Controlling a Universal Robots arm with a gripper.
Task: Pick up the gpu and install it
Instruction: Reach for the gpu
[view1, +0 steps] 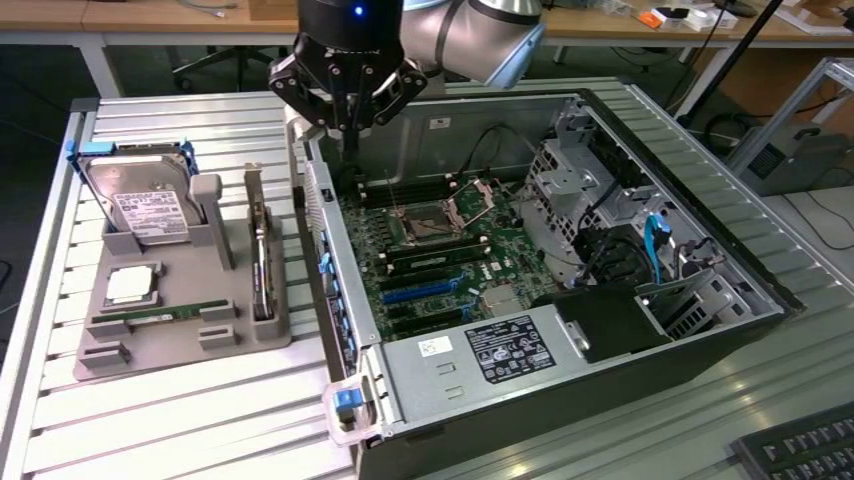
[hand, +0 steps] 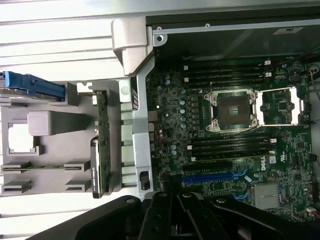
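Black pincer (view1: 350, 150) clenched, hovered over corner of open computer case (view1: 454, 125); gpu (view1: 258, 250) stood on edge in grey holder (view1: 174, 345) on slatted tabletop (view1: 174, 420).

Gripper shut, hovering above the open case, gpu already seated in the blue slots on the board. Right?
Wrong on the gpu. The exterior view shows the gpu standing on edge in the gray holder beside the case, not on the board; the blue slots are bare. The rest holds: the gripper is shut, empty, above the open case.
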